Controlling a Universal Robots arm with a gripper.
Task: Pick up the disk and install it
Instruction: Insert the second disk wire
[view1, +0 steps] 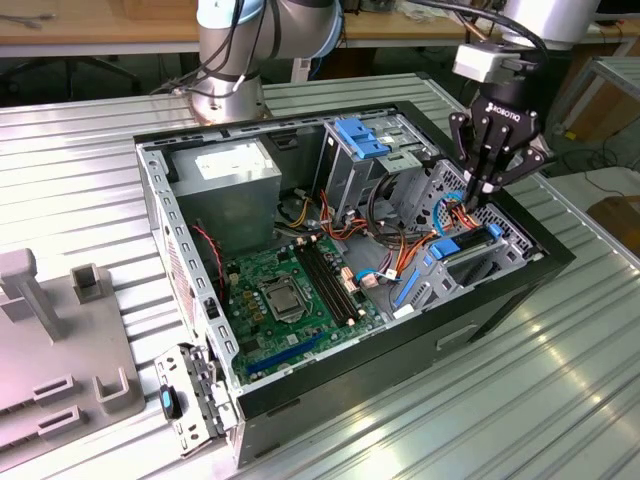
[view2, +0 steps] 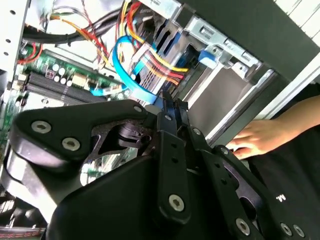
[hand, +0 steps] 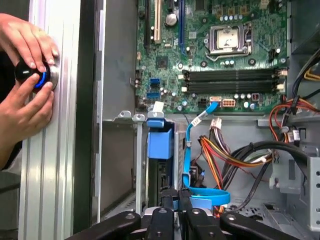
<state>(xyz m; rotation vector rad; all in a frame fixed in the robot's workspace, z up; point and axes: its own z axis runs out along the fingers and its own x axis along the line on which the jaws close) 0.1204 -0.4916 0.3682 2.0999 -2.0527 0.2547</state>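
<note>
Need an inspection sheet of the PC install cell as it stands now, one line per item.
Surface: ribbed metal table, open computer case on it.
Job's things: disk standing in the drive cage.
Clutter: grey fixture block at the exterior view's left.
Grippers: end effector shut, tips at the disk's edge.
Cables: blue data cable and red-yellow-black wire bundle beside the disk.
Surroundings: person's hands on a black knob beside the case.

a ribbed metal table (view1: 560, 380) fills the room's middle, catching pale glare from overhead light. behind it runs a long wooden bench (view1: 90, 30) with dark space beneath, and a cardboard box (view1: 610, 105) sits at the exterior view's right.
</note>
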